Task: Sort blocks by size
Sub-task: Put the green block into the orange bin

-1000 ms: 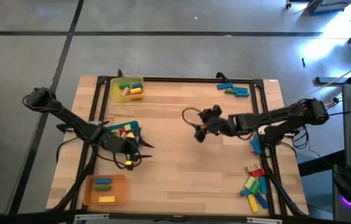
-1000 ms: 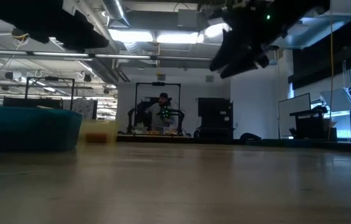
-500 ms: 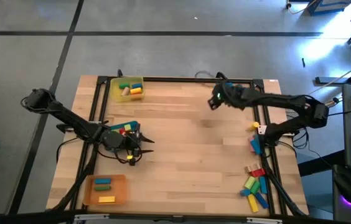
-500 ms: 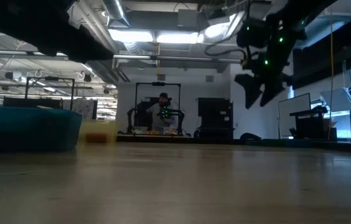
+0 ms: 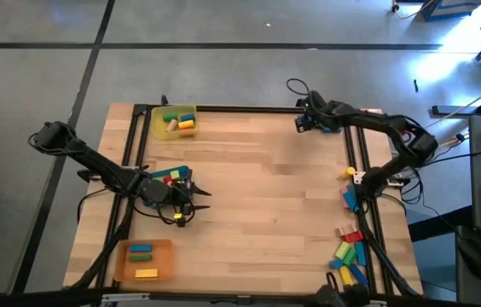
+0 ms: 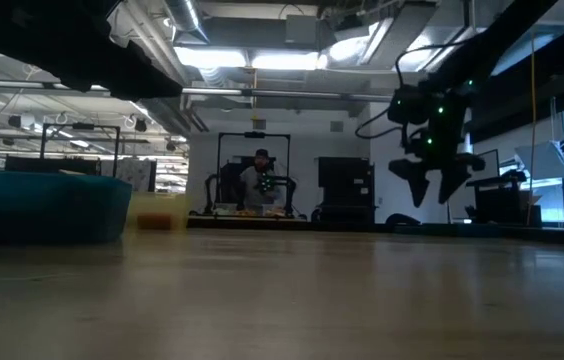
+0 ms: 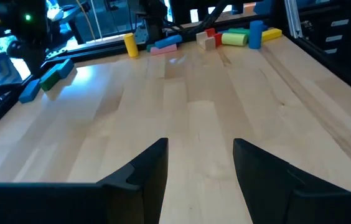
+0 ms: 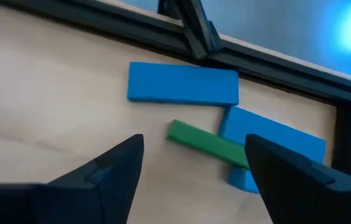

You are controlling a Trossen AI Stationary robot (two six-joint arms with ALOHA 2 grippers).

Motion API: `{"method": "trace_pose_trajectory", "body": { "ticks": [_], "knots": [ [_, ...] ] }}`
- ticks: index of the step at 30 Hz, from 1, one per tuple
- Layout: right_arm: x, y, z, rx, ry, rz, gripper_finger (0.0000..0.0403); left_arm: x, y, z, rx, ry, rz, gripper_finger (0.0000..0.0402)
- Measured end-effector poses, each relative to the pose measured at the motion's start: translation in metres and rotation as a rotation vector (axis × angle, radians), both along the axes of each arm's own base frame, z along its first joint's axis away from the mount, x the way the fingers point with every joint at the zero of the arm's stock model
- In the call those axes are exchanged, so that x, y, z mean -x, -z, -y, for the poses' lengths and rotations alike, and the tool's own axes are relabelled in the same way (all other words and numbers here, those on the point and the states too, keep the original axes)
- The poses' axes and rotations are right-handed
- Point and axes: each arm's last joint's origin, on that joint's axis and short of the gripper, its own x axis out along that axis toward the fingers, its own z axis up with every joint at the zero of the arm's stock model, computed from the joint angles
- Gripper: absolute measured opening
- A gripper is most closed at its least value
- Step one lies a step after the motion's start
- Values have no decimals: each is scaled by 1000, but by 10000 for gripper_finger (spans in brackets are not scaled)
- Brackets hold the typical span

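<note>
Your table [image 5: 257,205] carries three trays down its left side: a yellow tray [image 5: 175,122] at the far corner, a blue tray [image 5: 169,177] midway along that edge, an orange tray [image 5: 146,259] at the near corner. Each holds a few blocks.

Your left arm [image 5: 95,162] reaches in over the blue tray. Its left gripper [image 5: 182,205] hangs just beside that tray, toward the table's middle. In the left wrist view the fingers [image 7: 144,174] stand apart over bare wood with nothing between them.

Your right arm [image 5: 385,141] bends to the far right corner, well apart from the blue tray. The right gripper [image 5: 307,119] hovers there above the table, jaws wide and empty, pointing down in the low view.

Under it lie a long blue block [image 8: 183,84], a thin green block [image 8: 206,143] and a second blue block [image 8: 275,146]; the green one touches the second blue.

More loose blocks [image 5: 349,256] sit clustered at the near right corner, farthest from the blue tray.
</note>
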Motion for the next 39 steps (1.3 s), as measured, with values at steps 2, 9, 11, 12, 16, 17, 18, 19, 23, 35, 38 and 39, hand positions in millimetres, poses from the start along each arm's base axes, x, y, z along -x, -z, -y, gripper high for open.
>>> {"method": "trace_pose_trajectory", "body": {
  "ticks": [2, 9, 11, 12, 16, 17, 18, 19, 23, 35, 38, 39],
  "knots": [
    [-1, 5, 5, 8, 31, 23, 282, 0, 0, 0, -1, 0, 0, 164],
    [-7, 27, 16, -12, 97, 36, 282, 0, 0, 0, -1, 0, 0, 164],
    [-6, 35, 18, -30, 113, 16, 282, 0, 0, 0, -1, 0, 1, 164],
    [-6, 37, 18, -39, 113, 14, 282, 0, 0, 0, -1, 0, 0, 164],
    [-7, 41, 17, -81, 94, 32, 282, 0, 0, 0, -1, 0, 0, 164],
    [-8, 41, 17, -82, 89, 36, 282, 0, 0, 0, -1, 0, 0, 164],
    [-9, 41, 16, -95, 75, 48, 282, 0, 0, 0, -1, 0, 0, 164],
    [-9, 41, 16, -110, 61, 63, 282, 0, 0, 0, -2, 0, 0, 164],
    [-15, 41, 11, -182, -9, 119, 282, 0, 0, 0, -1, 0, 0, 164],
    [-10, 9, -19, -168, -152, -13, 282, 0, 0, 0, 2, -1, 0, 164],
    [-3, 5, -23, -156, -125, -82, 282, 0, 0, 0, 0, 0, 0, 164],
    [-2, 5, -24, -156, -121, -95, 282, 0, 0, 0, 0, 0, 0, 164]
  ]
}}
